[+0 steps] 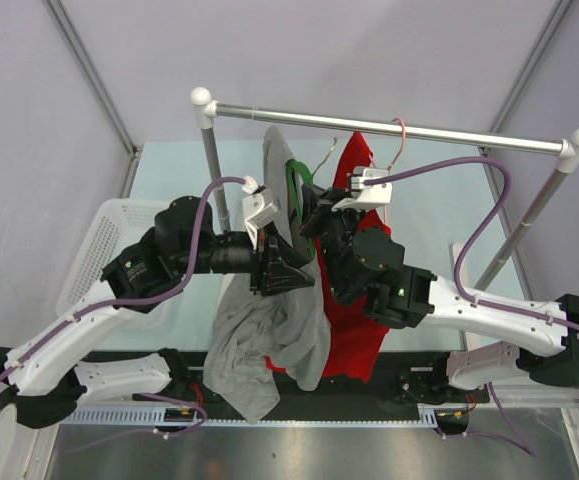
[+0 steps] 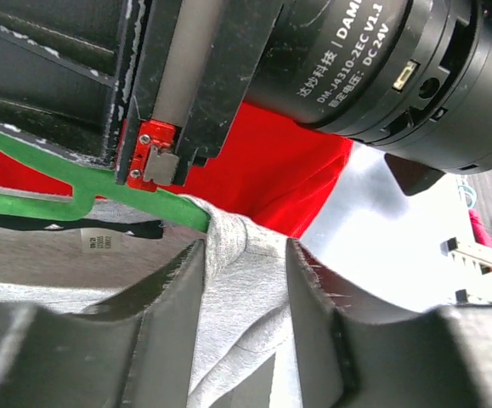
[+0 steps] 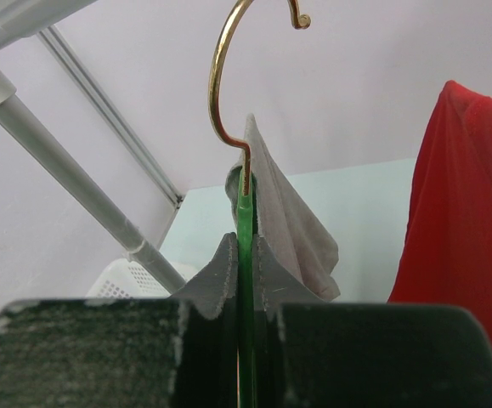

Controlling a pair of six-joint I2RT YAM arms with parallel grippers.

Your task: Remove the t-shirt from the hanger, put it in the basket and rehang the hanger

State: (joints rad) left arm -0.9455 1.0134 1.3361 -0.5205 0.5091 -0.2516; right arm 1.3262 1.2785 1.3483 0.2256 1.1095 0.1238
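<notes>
- The grey t-shirt (image 1: 269, 340) is only partly on the green hanger (image 1: 294, 185). Most of it sags in a crumpled mass toward the near edge of the table, between the two arms.
- A narrow upper part of the shirt rises toward the rail (image 1: 389, 128). In the right wrist view, grey cloth drapes just behind the hanger's neck, so the shirt is not yet free.
- The right gripper (image 3: 244, 255) is clenched on the flat green hanger, one finger pressed to each face, just below the gold hook (image 3: 212, 85).
- That hook shows against the bare wall with no rail through it, so the hanger appears to be off the rack and carried by the right arm alone.
- The left gripper (image 2: 246, 272) is closing on a bunched fold of the grey shirt where it wraps one end of the hanger, with cloth filling the gap between its fingers.
- Judged progress: roughly midway. Only the right grip is set, and the cloth must still be drawn off the hanger's end.
- A red garment (image 1: 354, 330) hangs from the rail just right of the shirt.
- A white basket (image 1: 94, 255) sits at the left.
</notes>
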